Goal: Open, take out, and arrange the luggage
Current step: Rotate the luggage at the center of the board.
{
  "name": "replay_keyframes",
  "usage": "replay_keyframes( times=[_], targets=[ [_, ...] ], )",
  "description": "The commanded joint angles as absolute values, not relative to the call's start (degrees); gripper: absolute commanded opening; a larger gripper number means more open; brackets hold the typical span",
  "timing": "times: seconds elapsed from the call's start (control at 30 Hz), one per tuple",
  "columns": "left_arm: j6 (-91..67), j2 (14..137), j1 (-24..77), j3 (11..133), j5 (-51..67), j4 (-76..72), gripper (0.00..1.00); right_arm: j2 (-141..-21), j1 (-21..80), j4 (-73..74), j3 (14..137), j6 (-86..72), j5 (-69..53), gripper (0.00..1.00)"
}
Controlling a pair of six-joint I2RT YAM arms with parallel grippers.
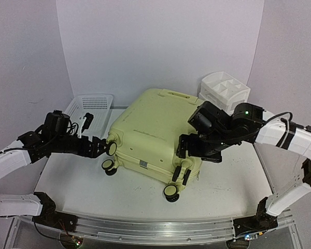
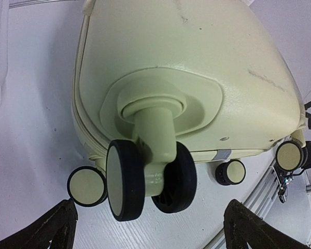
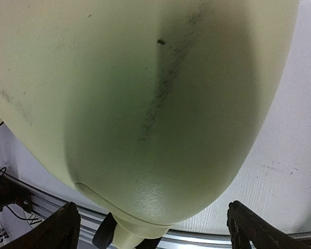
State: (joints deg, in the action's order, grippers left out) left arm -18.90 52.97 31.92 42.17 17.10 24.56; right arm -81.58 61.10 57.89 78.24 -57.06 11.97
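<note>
Luggage (image 1: 150, 132) lies closed and flat mid-table (image 1: 223, 181), wheels toward 6 o'clock; white basket (image 1: 90, 106) at its 10 o'clock, drawer organizer (image 1: 225, 91) at its 2 o'clock. Left gripper (image 1: 101, 147) is released, jaws wide, at the case's 8 o'clock facing a twin-wheel caster (image 2: 145, 179), gripping nothing. Right gripper (image 1: 184, 146) is also released, jaws wide, hovering over the shell corner at 4 o'clock.

We find the luggage (image 1: 150, 132) lying mid-table (image 1: 72, 181), wheels (image 1: 171, 191) toward the near edge; the basket (image 1: 93, 96) sits far left of it, the organizer (image 1: 225, 88) far right.
</note>
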Motion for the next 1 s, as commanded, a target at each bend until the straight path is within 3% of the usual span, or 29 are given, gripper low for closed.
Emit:
replay_keyframes(
  times=[0.0, 0.13, 0.57, 0.8, 0.97],
  targets=[
    [-15.91, 54.92, 31.9, 46.49, 20.53, 22.81, 0.98, -84.23, 65.61, 57.04, 81.89, -62.59, 15.6, 0.98],
    [-15.56, 57.54, 31.9, 47.63, 20.44, 22.44, 0.96, -86.53, 68.24, 57.06, 80.82, -66.87, 16.21, 0.97],
    [-16.65, 64.66, 31.98, 47.8, 26.42, 18.39, 0.88, -86.54, 66.83, 57.58, 77.06, -65.58, 21.2, 0.75],
    [-20.21, 65.24, 33.66, 44.79, 32.24, 12.69, 0.86, -84.64, 58.79, 57.51, 75.65, -54.7, 19.07, 0.75],
    [-21.6, 67.5, 39.53, 45.7, 29.2, 11.57, 0.86, -83.43, 51.68, 57.45, 75.5, -45.6, 18.06, 0.79]
  ],
)
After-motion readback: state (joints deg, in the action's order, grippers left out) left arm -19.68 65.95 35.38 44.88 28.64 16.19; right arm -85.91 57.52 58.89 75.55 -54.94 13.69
